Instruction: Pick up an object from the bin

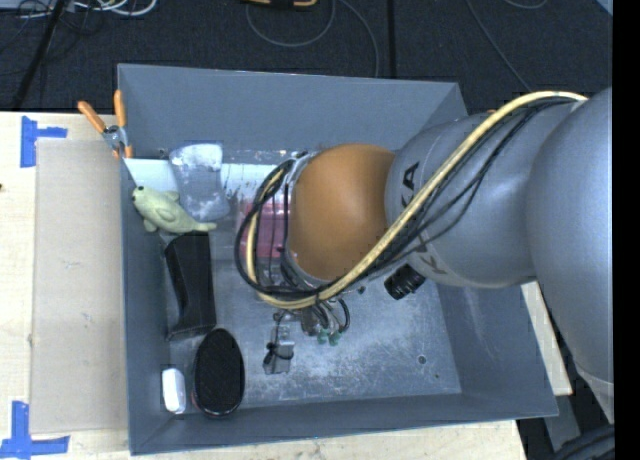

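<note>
The gripper (pixel 278 348) hangs low over bare floor near the front of the bin (pixel 440 348). Honestly can't tell how open it is or whether it's got anything. The closest item is a black oval object (pixel 218 373) just left of it, front-left corner. A small white piece (pixel 173 390) sits beside that, a long black block (pixel 190 283) is behind it, and a yellow-green soft toy (pixel 160 210) is further back.

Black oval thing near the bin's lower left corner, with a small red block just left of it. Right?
Not quite: the camera view shows the small block left of the black oval thing is white, not red. Both do lie near the bin's lower left corner.
</note>
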You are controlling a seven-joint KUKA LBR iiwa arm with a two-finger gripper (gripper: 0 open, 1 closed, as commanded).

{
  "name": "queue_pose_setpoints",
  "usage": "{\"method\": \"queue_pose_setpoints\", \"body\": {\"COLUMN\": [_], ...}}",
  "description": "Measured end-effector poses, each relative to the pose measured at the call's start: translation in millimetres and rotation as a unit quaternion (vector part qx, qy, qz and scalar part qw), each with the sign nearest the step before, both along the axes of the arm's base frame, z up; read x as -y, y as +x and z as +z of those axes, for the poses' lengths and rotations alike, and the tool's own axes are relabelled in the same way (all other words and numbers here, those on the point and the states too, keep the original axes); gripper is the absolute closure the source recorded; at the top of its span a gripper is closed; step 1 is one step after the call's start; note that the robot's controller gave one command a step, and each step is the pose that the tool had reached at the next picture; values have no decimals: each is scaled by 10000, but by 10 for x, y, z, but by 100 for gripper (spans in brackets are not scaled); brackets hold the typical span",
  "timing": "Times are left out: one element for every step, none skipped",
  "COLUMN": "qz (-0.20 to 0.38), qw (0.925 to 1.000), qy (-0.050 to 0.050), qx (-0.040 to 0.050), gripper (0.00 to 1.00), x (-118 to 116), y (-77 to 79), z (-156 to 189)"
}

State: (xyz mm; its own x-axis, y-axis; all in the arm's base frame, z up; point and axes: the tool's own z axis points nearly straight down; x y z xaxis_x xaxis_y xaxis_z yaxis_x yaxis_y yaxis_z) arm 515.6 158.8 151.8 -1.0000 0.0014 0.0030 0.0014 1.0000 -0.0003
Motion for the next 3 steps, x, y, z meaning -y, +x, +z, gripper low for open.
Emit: {"method": "queue_pose_setpoints", "body": {"qz": [892,1741,3015], "qw": [9960,9847,9535], "qy": [-1,-1,2], "qx": [31,-1,13], "gripper": [0,0,0], "x": [-311,-531,-589], "y": [-154,-394,-314], "z": [-328,-515,-333]}}
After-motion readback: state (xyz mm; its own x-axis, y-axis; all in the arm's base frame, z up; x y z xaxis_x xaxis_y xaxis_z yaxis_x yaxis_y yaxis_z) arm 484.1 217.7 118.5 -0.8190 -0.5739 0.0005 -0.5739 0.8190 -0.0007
